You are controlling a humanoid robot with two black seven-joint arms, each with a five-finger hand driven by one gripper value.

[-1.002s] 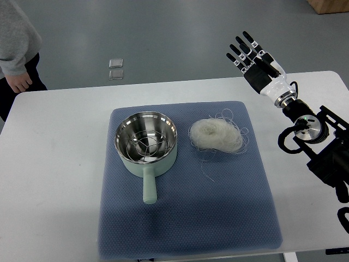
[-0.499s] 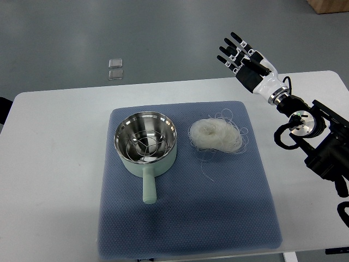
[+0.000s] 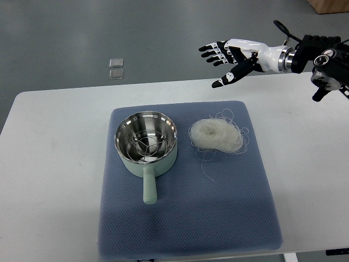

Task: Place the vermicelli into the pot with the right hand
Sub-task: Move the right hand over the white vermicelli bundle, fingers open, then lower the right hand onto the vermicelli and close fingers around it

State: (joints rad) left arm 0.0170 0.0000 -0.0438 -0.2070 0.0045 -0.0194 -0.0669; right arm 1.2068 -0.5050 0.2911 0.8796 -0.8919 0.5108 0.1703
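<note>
Swung level since before, right hand (image 3: 235, 55) hovers at one o'clock of white vermicelli nest (image 3: 215, 135) — fingers (image 3: 211, 50) apart; mint-green steel pot (image 3: 146, 144) handle points six o'clock.

The right arm (image 3: 322, 57) is cut off by the picture's right edge, past its dark joint housing. The counter (image 3: 49, 180) runs out of frame at the bottom, and the blue mat (image 3: 185, 218) nearly reaches that edge. A brown object (image 3: 330, 5) (possibly a box) shows only a corner, far above the counter. Two small clear squares (image 3: 115, 69) on the floor are too small to identify.
</note>
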